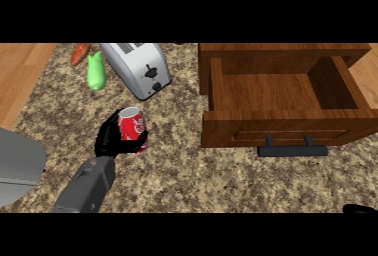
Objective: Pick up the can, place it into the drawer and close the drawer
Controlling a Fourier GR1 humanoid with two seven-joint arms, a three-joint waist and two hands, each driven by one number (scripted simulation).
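The red can (132,127) is being held by the left hand (112,141), whose black fingers and thumb are being curled round its lower half (the silver top and most of the white lettering are being left in sight). The can is being kept over the speckled table (221,180), left of the middle of the view and tilted a little, with its top leaning away from the wrist. Whether its base is touching the table cannot be told. The grey forearm (88,185) is being brought in from the lower edge beneath the hand.

To the right of the can, and apart from it, the wooden drawer (280,92) is being shown pulled open. Its dark handle (292,150) is being presented on the front panel nearest the lower edge.

Behind the can a silver toaster (136,70) is being seen on the table, with a green vegetable (96,74) just beside it on the left. An orange vegetable (80,54) is being seen near the green one's far end.

Only a black sliver of the right hand (360,208) is being shown at the lower right corner, and how far it is open cannot be told.
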